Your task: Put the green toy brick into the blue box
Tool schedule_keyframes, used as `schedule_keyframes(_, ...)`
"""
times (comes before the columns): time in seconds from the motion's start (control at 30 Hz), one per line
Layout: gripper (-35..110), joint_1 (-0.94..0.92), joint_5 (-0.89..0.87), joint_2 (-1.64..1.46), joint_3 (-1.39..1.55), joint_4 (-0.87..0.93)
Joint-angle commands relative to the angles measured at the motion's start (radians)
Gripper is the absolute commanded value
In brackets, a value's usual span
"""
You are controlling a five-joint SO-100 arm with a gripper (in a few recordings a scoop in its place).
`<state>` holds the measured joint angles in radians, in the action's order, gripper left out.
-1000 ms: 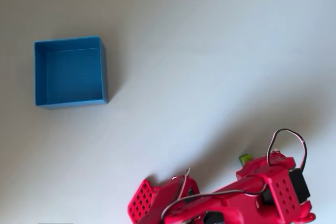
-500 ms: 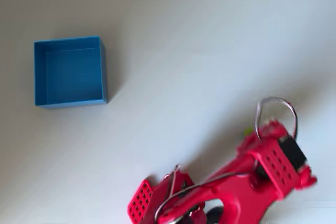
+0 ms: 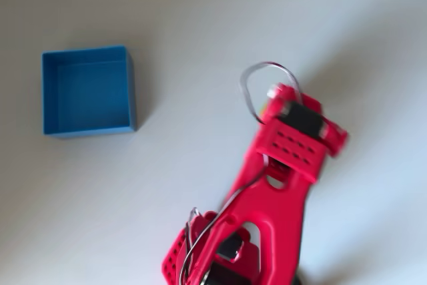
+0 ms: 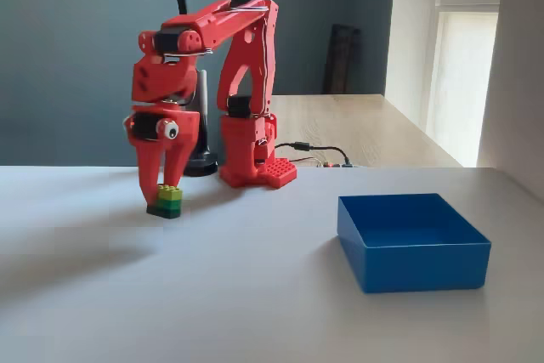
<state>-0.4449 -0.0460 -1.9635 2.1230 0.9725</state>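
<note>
In the fixed view my red gripper (image 4: 167, 200) points straight down, shut on the green toy brick (image 4: 169, 195), a small lime-green studded block with a darker layer under it. The brick hangs just above the white table. The blue box (image 4: 425, 269) stands open and empty well to the right of the gripper in that view. In the overhead view the blue box (image 3: 132, 91) sits at the left, and the red arm (image 3: 280, 185) reaches up the middle, its wrist covering the brick. A wide stretch of table separates gripper and box.
The arm's red base (image 4: 252, 163) stands at the back of the white table (image 4: 255, 295), with a black post (image 4: 201, 159) beside it and thin cables (image 4: 314, 149) trailing right. A wooden surface lies behind.
The arm has swung from the lower right of the overhead view up and left toward the middle, carrying the brick with it. The blue box has stayed put.
</note>
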Motion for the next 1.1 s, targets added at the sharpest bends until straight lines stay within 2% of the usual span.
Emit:
schedule_keyframes(0.0, 0, 0.176, 0.003, -0.034, -0.097, 0.002)
schedule_keyframes(0.3, 0, 0.551, 0.064, -0.034, -0.156, -0.048)
schedule_keyframes(0.6, 0, 0.836, 0.129, -0.025, -0.172, -0.072)
schedule_keyframes(0.83, 0, 0.968, 0.175, -0.023, -0.163, -0.104)
schedule_keyframes(1.07, 0, 0.996, 0.186, -0.023, -0.043, -0.209)
